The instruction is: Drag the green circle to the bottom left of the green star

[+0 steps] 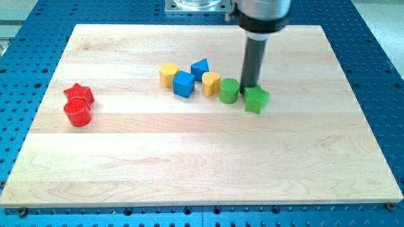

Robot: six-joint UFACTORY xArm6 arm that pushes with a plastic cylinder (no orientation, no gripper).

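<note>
The green circle [228,91] stands on the wooden board [202,157], just left of the green star [256,99], which sits slightly lower in the view. The two are close, with a narrow gap between them. My tip [250,86] comes down between them, at the upper right of the green circle and at the top edge of the green star. The dark rod rises from there to the arm's collar at the view's top.
Left of the green circle lie a yellow block [211,83], a blue triangle [200,68], a blue cube [184,84] and a yellow hexagon [168,74]. A red star [79,94] and a red cylinder [78,113] sit at the board's left.
</note>
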